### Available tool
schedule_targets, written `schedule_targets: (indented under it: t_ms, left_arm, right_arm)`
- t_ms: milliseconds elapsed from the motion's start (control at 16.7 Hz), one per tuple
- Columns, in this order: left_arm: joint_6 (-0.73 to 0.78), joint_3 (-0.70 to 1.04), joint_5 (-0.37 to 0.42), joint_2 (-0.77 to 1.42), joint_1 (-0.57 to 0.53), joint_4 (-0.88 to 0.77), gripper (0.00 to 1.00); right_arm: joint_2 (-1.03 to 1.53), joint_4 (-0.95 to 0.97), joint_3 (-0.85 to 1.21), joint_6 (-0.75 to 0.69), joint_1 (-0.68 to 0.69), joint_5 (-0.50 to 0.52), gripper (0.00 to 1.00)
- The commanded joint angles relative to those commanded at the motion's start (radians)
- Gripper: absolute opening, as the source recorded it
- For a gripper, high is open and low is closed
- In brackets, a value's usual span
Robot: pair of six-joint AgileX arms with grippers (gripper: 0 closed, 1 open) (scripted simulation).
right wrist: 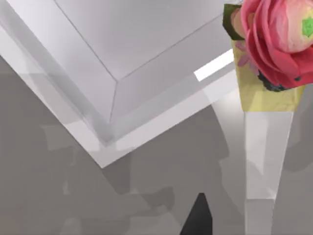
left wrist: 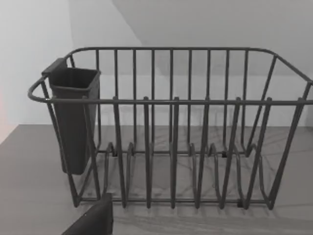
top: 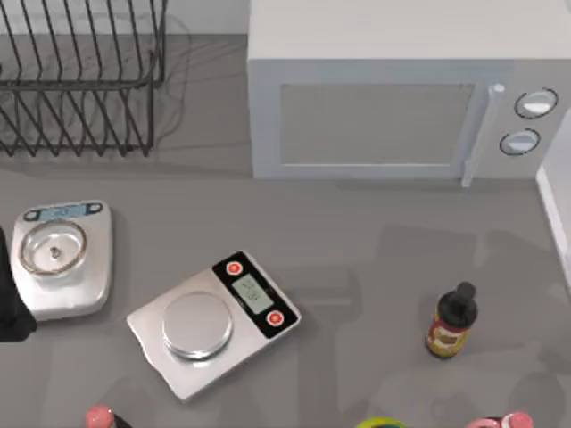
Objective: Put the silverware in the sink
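From above, the grey bench (top: 357, 250) carries a white microwave (top: 393, 98) at the back, and everything else can be placed from it: a dark wire dish rack (top: 80, 80) stands just beside its left side, a white scale with a small metal bowl (top: 61, 257) lies well in front of the rack, a silver scale with red buttons (top: 214, 321) lies in front of the microwave's left corner, and a dark-capped sauce bottle (top: 451, 323) stands in front of its right end. A dark piece of the left arm (top: 11, 303) sits at the bench's left border, touching the white scale's side. In the left wrist view the dish rack (left wrist: 186, 132) faces the camera with a dark cutlery cup (left wrist: 73, 117) hung on one end; a dark tip of the left hand (left wrist: 95, 220) pokes in near the rack's foot, and whether it is spread or pressed together cannot be told. No silverware can be made out in the cup. In the right wrist view a white box-like edge (right wrist: 112, 88) lies on the bench beside a pink flower (right wrist: 274, 39) on a yellow holder; one dark fingertip of the right hand (right wrist: 198, 218) shows, its state unclear.
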Motion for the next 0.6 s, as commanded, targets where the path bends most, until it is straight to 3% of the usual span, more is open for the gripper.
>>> schedule_targets:
  t_ms: [600]
  left_arm:
    - [0.0,0.0,0.0,0.0,0.0,0.0,1.0]
  right_arm:
    - [0.74,-0.304,1.09,0.048,0.034,0.0,0.0]
